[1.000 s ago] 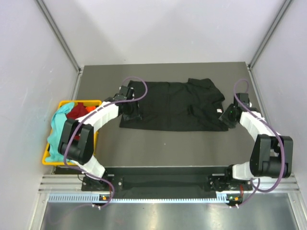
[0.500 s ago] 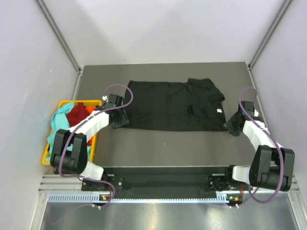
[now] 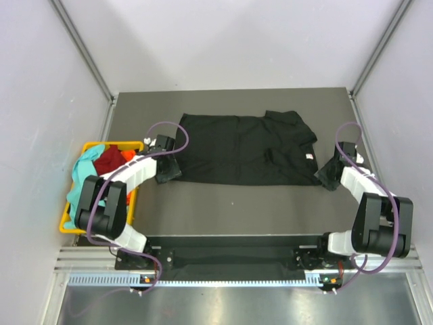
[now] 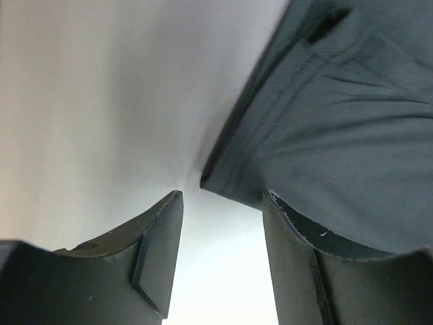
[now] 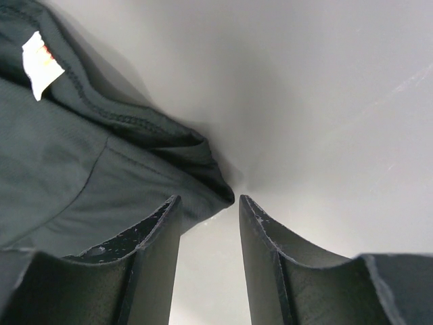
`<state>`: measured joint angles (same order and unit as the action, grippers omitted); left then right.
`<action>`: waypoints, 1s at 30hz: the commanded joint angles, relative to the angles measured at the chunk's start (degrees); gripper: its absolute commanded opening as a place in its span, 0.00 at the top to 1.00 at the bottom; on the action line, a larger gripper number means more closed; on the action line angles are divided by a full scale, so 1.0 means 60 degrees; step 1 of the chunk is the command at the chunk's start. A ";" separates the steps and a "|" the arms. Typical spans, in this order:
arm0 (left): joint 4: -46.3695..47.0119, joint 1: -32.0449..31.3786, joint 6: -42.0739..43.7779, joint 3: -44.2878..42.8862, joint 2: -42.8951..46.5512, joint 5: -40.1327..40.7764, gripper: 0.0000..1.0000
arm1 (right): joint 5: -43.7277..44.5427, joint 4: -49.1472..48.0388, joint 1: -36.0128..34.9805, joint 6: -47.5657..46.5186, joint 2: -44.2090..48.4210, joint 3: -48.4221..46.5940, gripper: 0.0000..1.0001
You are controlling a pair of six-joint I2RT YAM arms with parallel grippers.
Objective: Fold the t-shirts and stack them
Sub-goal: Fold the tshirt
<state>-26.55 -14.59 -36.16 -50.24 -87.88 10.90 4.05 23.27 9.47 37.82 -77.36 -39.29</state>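
My left fingers (image 4: 157, 254) are spread, and the hem corner of the black shirt (image 4: 338, 135) lies just ahead of the gap. My right fingers (image 5: 152, 261) are spread too, at the shirt's folded edge, with the white neck label (image 5: 40, 61) at upper left. Only the top view gives the count of four shirts. The black one lies flat mid-frame on the tabletop (image 3: 237, 203). The teal shirt (image 3: 81, 175), red shirt (image 3: 108, 160) and orange shirt (image 3: 127, 155) are heaped in one yellow basket (image 3: 88, 145) at left. Bare tabletop runs below the hem.
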 commanded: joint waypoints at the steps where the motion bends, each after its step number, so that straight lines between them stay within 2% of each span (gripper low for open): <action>1: 0.0425 0.0073 -0.0198 -0.0035 -0.0193 0.0396 0.44 | 0.0364 -0.0435 0.0105 0.0127 -0.0158 0.0015 0.59; 5: 0.0542 0.0059 -0.0242 -0.0050 -0.0368 0.0367 0.46 | 0.0452 -0.0684 0.0105 0.0083 -0.0260 0.0161 0.63; 8: 0.0586 0.0059 -0.0257 -0.0094 -0.0456 0.0352 0.50 | 0.0423 -0.0845 0.0105 0.0068 -0.0290 0.0234 0.74; 12: 0.0572 0.0059 -0.0242 -0.0065 -0.0398 0.0250 0.79 | 0.0452 -0.0890 0.0105 -0.0019 -0.0246 0.0234 0.88; 13: 0.0528 0.0059 -0.0213 -0.0064 -0.0340 0.0249 0.96 | 0.0438 -0.0861 0.0091 -0.0078 -0.0246 0.0205 0.93; 14: 0.0470 0.0059 -0.0213 -0.0050 -0.0209 0.0278 1.00 | 0.0423 -0.0817 0.0105 -0.0122 -0.0231 0.0176 0.96; 16: 0.0353 0.0059 -0.0213 0.0023 -0.0062 0.0352 1.00 | 0.0481 -0.0671 0.0091 -0.0239 -0.0100 0.0147 1.00; 20: 0.0060 0.0059 -0.0271 0.0213 0.0494 0.0308 1.00 | 0.0847 -0.0436 0.0149 -0.0327 0.0353 0.0161 1.00; 30: -0.0322 0.0000 -0.0725 0.1457 0.1783 -0.0263 1.00 | 0.0541 -0.0245 0.0573 -0.0415 0.1014 0.0820 1.00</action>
<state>-26.98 -14.63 -39.31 -43.66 -80.34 9.58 6.35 21.12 11.18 36.45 -72.95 -35.22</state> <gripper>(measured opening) 0.012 0.012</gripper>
